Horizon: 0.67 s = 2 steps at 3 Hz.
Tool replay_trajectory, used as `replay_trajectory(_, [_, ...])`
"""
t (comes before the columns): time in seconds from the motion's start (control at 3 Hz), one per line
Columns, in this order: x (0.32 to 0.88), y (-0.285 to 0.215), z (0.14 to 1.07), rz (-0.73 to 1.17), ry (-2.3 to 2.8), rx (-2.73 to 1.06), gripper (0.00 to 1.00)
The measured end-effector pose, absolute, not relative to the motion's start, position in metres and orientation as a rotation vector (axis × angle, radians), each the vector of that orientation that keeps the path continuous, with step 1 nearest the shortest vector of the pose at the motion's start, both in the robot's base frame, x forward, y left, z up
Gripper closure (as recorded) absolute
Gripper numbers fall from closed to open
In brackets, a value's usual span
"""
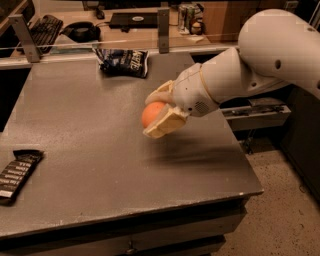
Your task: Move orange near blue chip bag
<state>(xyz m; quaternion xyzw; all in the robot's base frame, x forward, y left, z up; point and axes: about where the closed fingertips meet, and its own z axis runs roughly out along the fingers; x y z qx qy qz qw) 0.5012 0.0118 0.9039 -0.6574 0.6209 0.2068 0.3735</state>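
My gripper (159,111) is shut on the orange (151,114) and holds it lifted above the middle right of the grey table (75,130). The orange is bright and round, held between the two cream fingers (167,123). The blue chip bag (122,61) lies crinkled at the table's far edge, up and to the left of the gripper, well apart from the orange. The white arm (260,65) reaches in from the right.
A dark brown bar wrapper (17,172) lies near the table's left front edge. A rail with two metal posts (162,22) runs along the far edge. Behind it is a desk with a keyboard (42,27) and cans (189,12).
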Motion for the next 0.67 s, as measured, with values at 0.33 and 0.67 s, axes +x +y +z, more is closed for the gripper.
replay_trajectory(0.33, [0.515,0.013,0.912,0.493,1.558,-1.652,1.00])
replay_trajectory(0.67, [0.563,0.008,0.914,0.429,1.538,-1.636,1.00])
